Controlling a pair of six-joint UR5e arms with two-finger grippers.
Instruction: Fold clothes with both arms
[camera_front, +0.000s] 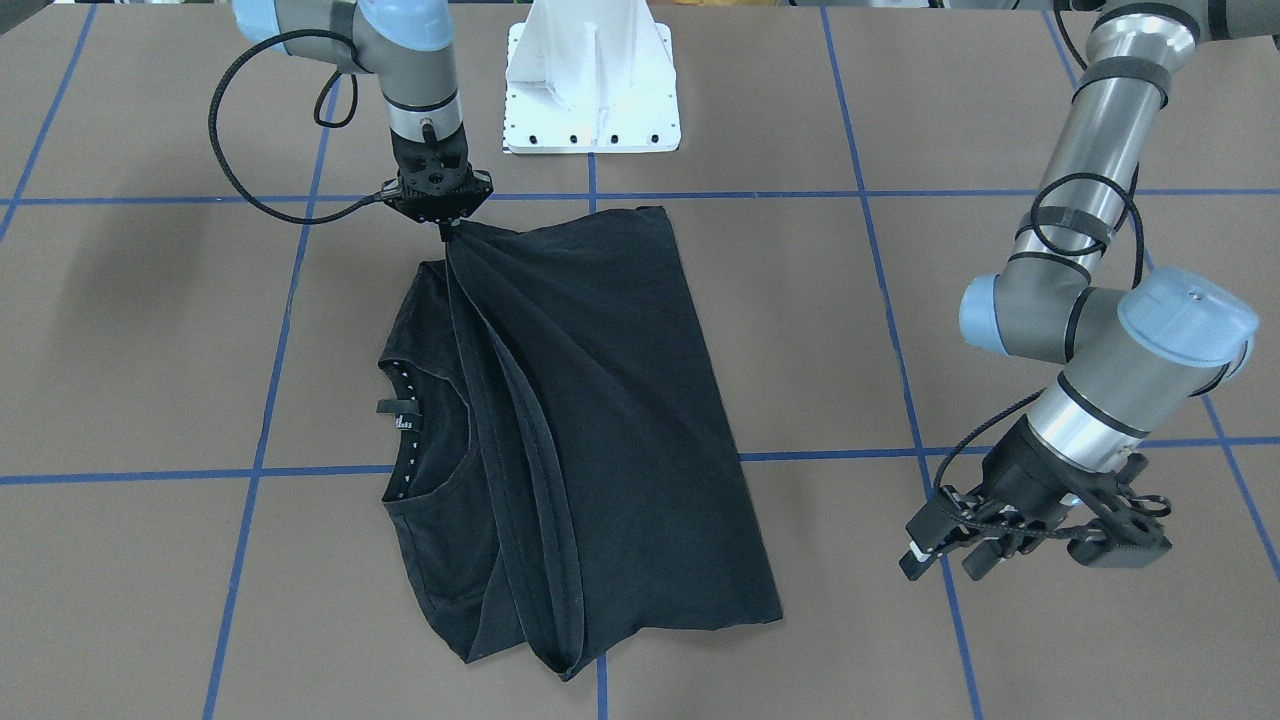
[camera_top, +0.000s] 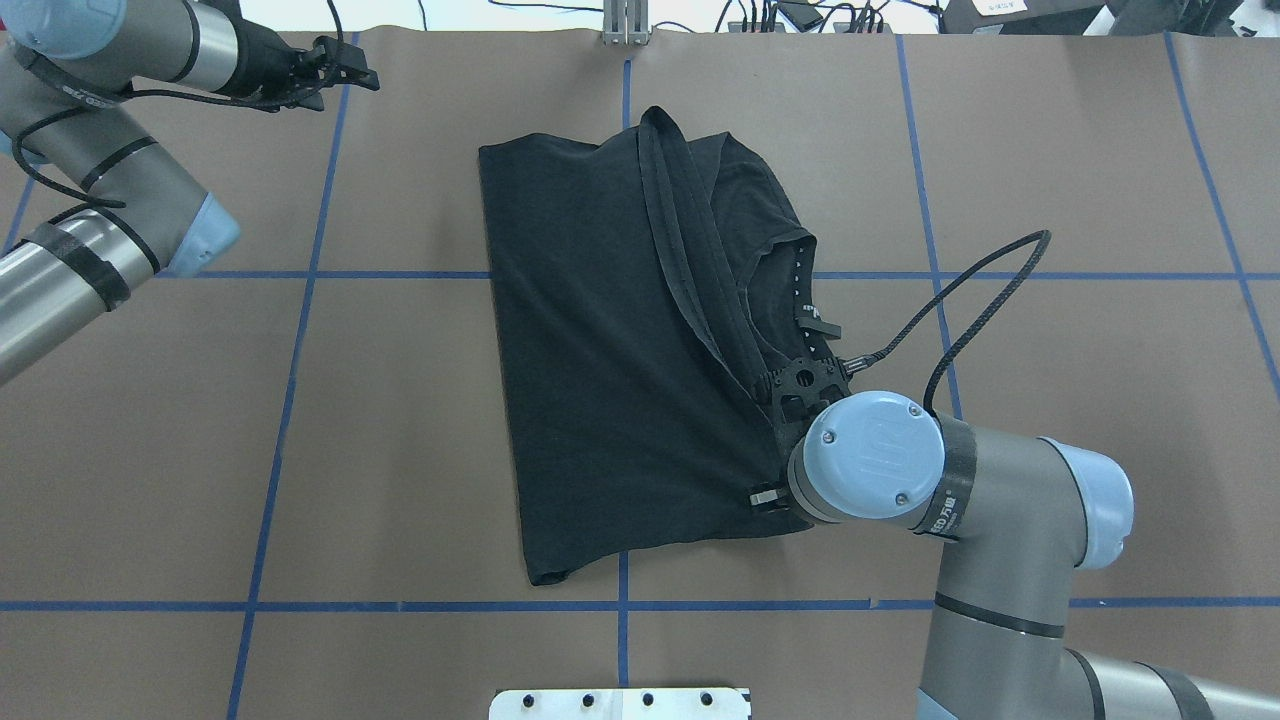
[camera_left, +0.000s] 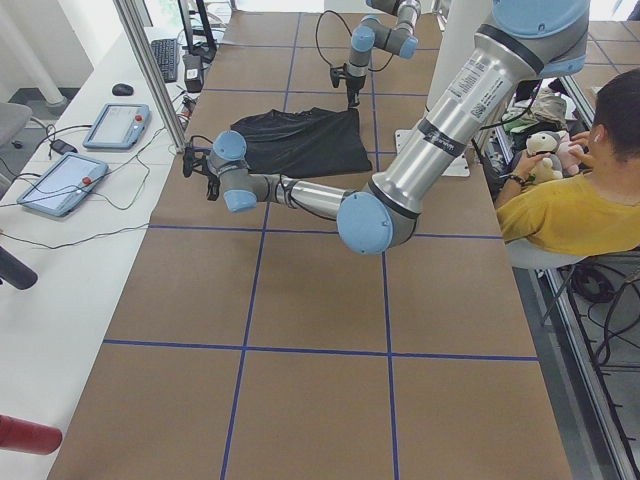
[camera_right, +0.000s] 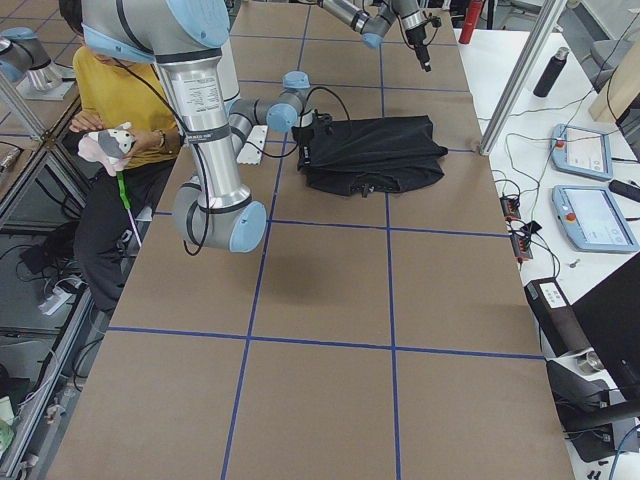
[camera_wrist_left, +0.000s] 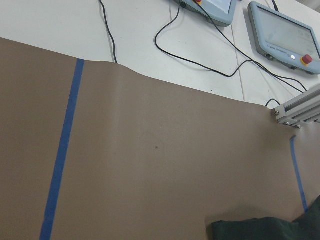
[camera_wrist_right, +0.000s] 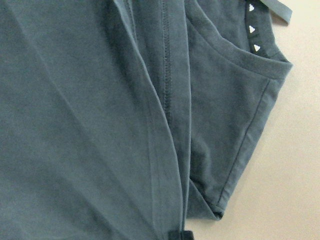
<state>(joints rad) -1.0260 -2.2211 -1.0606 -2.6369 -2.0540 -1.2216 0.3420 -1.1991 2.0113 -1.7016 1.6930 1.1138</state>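
Observation:
The black T-shirt (camera_front: 620, 420) lies partly folded on the brown table, its collar (camera_front: 405, 430) and neck label facing up; no graphic or logo shows. My right gripper (camera_front: 445, 232) is shut on a corner of the shirt's edge and holds it lifted, so folds of cloth run up to it. From overhead the shirt (camera_top: 590, 350) is partly covered by my right wrist (camera_top: 865, 455), which hides the fingers. The right wrist view shows the cloth (camera_wrist_right: 75, 125) close up. My left gripper (camera_front: 950, 555) is open and empty, off the shirt's side, above bare table (camera_top: 340, 70).
The white mounting pedestal (camera_front: 592, 90) stands at the robot's edge of the table. Blue tape lines (camera_front: 270, 400) cross the brown surface. Teach pendants (camera_wrist_left: 285, 32) and cables lie on the white bench past the far edge. A seated person in yellow (camera_left: 570, 210) is beside the robot.

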